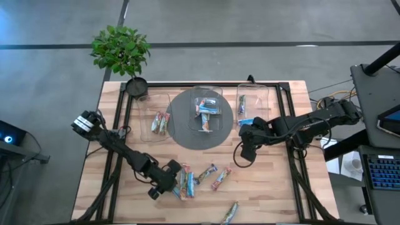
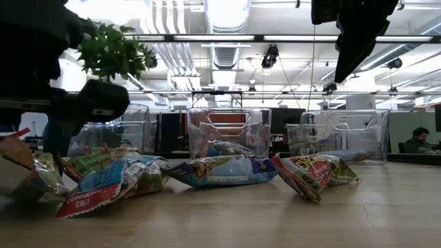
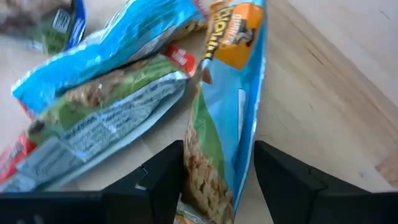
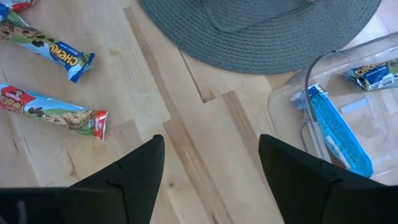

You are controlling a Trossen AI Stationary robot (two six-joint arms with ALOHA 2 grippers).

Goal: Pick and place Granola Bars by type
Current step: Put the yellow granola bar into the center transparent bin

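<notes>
The left gripper is down at the surface, at the near-left cluster of bars. Its fingers stand apart, one on each side of a blue-and-green bar; no clamp is visible yet. Two more bars, a blue one and a green one, lie overlapped just beside the straddled bar, near the left finger.

The right gripper hangs above bare wood near the right bin, fingers apart and holding nothing. That bin already holds blue bars. The middle bin, on the grey mat, and the left bin also hold bars.

Loose bars remain on the surface: two right of the cluster and one near the front edge.

Risks from this position:
- Double pick. The adjacent green bar lies close to the finger; closing could pinch its wrapper edge and lift two bars of different types.
- Slip. The wrappers are glossy and loosely filled; a clamp on foil rather than on the bar may let it slide out during the lift.
- Skewed hold. The bar lies slightly angled between the fingers; it may rotate on closing and hang off-centre.
- Wrong bin. Wrapper colours overlap between types, so a misread type is possible.
</notes>
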